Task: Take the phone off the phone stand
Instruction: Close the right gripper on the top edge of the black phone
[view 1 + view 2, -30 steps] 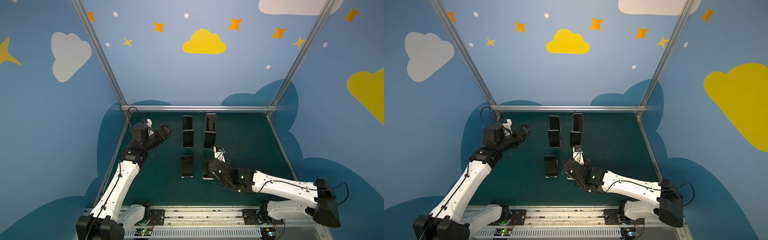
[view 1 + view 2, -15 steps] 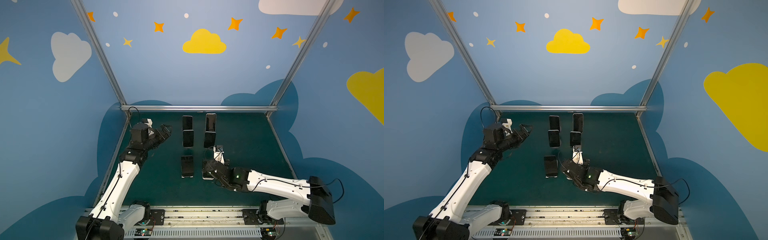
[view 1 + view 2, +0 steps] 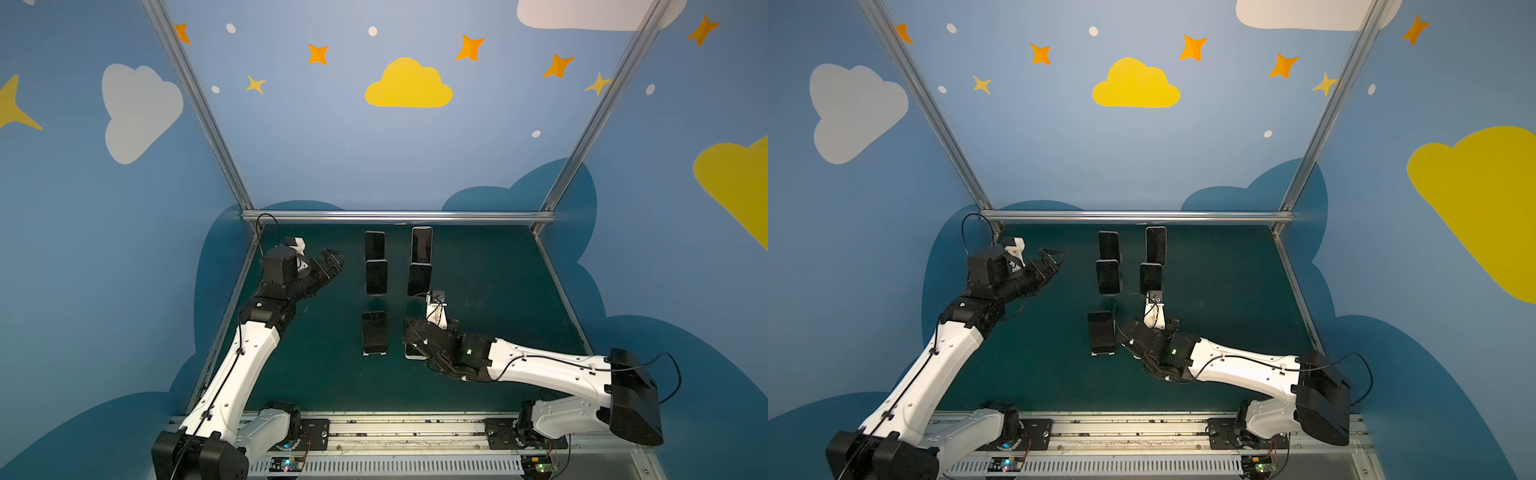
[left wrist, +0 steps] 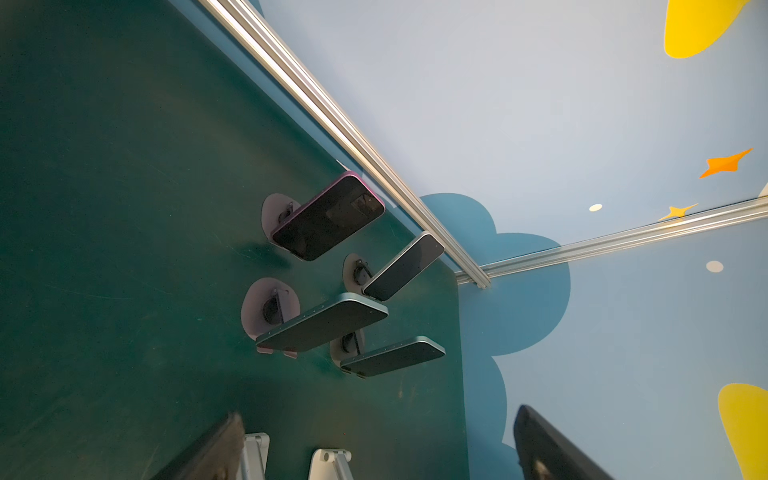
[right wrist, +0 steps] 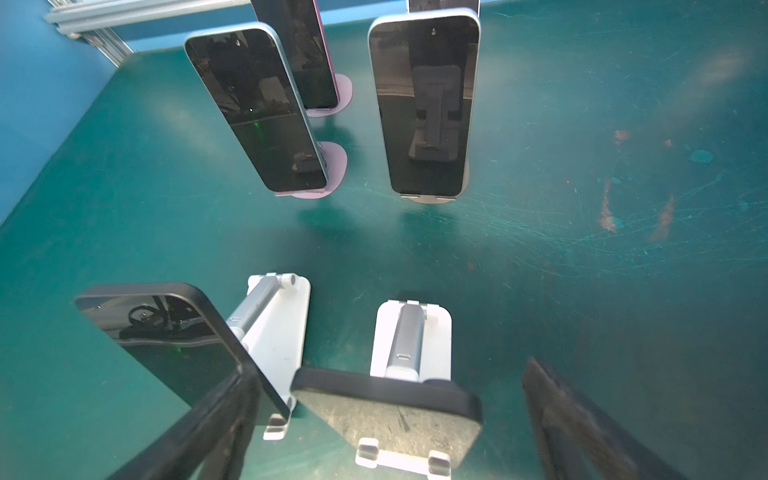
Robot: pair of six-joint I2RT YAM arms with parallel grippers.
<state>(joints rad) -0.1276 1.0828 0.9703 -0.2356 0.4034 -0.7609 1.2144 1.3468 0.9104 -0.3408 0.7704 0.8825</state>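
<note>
Low at the front right, the right pincer [image 5: 388, 370] stands wide astride a black-cased phone [image 5: 388, 415] propped on its white folding stand [image 5: 411, 332], fingers [image 5: 199, 432] clear of the case; the left pincer [image 3: 334, 259], equally wide and empty, hovers at the far left corner of the dark green worktop [image 3: 478, 270], well apart

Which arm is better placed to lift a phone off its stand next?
Right, most likely. The right gripper is open over the near right phone, which sits between its fingers in the wrist view. The left gripper is open too, but raised off to the left, holding nothing.
</note>
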